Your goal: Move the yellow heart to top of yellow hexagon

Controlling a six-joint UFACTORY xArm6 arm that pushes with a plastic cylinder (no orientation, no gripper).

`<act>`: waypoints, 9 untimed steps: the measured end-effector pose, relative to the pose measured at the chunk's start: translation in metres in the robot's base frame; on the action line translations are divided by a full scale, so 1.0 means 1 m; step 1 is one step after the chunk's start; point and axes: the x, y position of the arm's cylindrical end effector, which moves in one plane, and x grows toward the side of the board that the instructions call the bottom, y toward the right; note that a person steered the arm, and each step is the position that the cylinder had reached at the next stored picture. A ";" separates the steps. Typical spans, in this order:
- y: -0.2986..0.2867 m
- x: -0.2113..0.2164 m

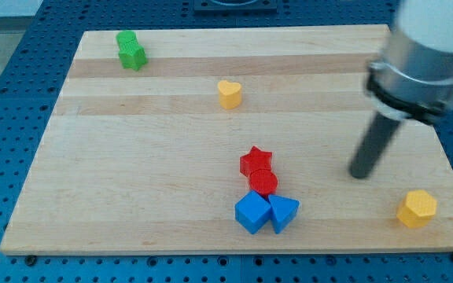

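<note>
Hovering tip [360, 174] near yellow hexagon [417, 208]

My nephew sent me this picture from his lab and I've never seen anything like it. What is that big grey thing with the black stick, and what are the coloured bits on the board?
There is only one picture, from a camera looking down at a slant on a wooden board. The grey shape at the view's right is the end of a robot arm. It has no hand and holds nothing: it ends in a dark rod, and my tip slides on the board to push blocks. The tip touches none now. The yellow hexagon lies to its lower right, and the yellow heart is farther off, near the top middle. Two green blocks sit top left. At bottom middle cluster a red star, a red block, a blue cube and another blue block.
</note>
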 end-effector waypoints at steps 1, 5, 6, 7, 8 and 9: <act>-0.049 -0.047; -0.138 -0.130; -0.086 -0.081; -0.025 -0.056; 0.009 -0.050; 0.008 -0.066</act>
